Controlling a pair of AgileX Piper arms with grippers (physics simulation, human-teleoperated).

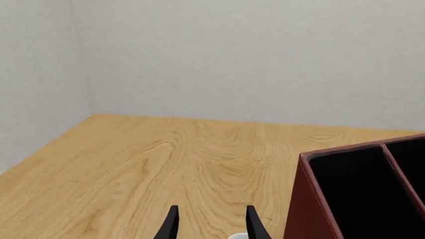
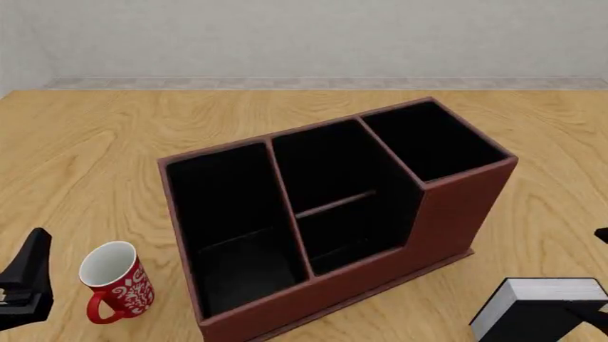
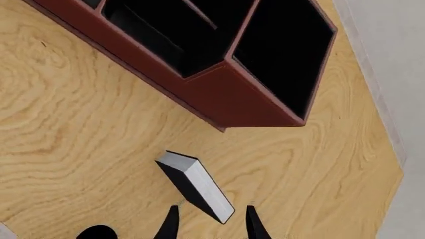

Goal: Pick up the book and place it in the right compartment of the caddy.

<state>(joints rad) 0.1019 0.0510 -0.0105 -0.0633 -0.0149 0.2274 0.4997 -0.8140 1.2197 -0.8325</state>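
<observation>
The reddish-brown caddy [image 2: 380, 263] stands mid-table, angled, with four black-lined sections. Its right compartment [image 2: 432, 142] is the narrow, taller end section, also in the right wrist view [image 3: 285, 50]. The black book [image 2: 537, 310] with white page edges sits on the table near the caddy's right front corner. In the right wrist view the book [image 3: 196, 189] reaches towards my right gripper [image 3: 212, 224], which is open, with the book's near end between the fingertips and not clamped. My left gripper [image 1: 212, 226] is open and empty, left of the caddy [image 1: 312, 209].
A red mug [image 2: 114, 285] with a white inside stands left of the caddy's front, close to my left gripper [image 2: 24, 285]. Its white rim [image 1: 238, 235] shows just below the left fingertips. Bare wooden table lies around; a grey wall stands behind.
</observation>
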